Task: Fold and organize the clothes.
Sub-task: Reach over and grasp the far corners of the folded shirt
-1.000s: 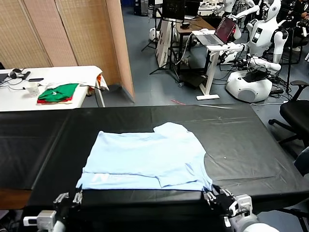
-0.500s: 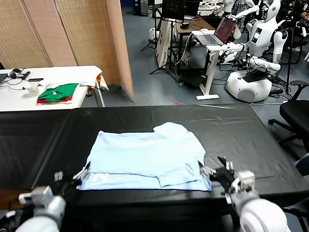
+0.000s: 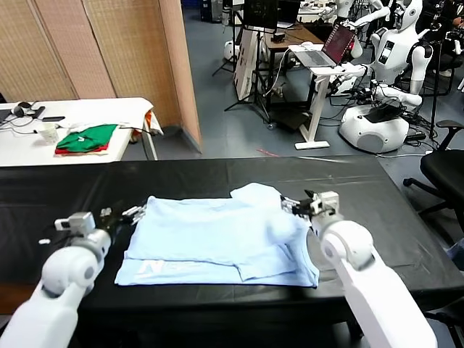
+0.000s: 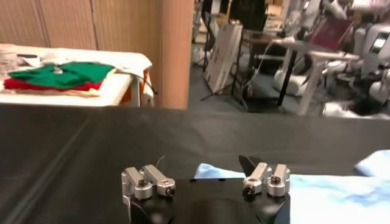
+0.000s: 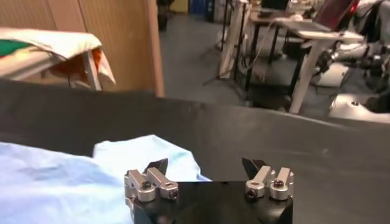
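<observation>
Pale light-blue cotton T-shirt (image 3: pixel 217 239) with white lettering lies partly folded on black desk (image 3: pixel 362 217) | soft, light, limp; likely best pinched at far corners | left claw (image 3: pixel 123 214) spread at left edge | right claw (image 3: pixel 296 206) spread by far-right sleeve

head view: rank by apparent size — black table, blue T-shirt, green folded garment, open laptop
1. black table
2. blue T-shirt
3. green folded garment and open laptop: similar, both far back, so unranked.
</observation>
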